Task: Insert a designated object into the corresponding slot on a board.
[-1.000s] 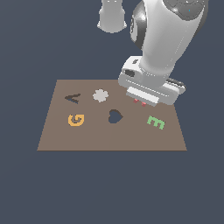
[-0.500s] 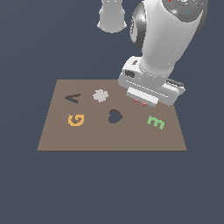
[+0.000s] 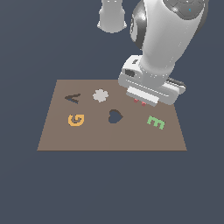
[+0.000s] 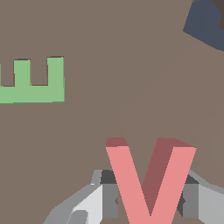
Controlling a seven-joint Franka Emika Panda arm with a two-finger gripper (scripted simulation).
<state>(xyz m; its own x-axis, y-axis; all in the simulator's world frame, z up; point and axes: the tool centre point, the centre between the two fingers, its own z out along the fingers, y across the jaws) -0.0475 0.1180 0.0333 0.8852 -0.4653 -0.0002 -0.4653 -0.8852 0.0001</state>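
The pink-red V [image 4: 148,179] sits between the fingers [image 4: 199,203] of the gripper [image 4: 148,199], which are closed on its apex end — the two legs fan out ahead of the hand, so the letter's long axis runs straight out from the wrist. In the exterior view only a sliver of red shows under the hand, near the board's [image 3: 87,140] far edge, toward the exterior view's right; I cannot tell from either view whether the piece is resting on the surface or just clear of it.

The move turns on one relation: the V-shaped slot [image 3: 73,98] lies well apart from the held piece, at roughly 9 o'clock from the gripper in the exterior view, past the pale flower-shaped piece [image 3: 100,95]. That dark recess lies on its side, its apex toward 9 o'clock and its legs opening toward 3 o'clock. How the held letter is turned relative to it is hidden by the hand in the exterior view, but not in the wrist view — it likely needs checking before lowering.

Between the two, nearer the camera, is the heart-shaped recess [image 3: 114,116], and the green E [image 3: 155,122] is below the gripper; the orange G [image 3: 75,119] sits at 6 o'clock from the slot.
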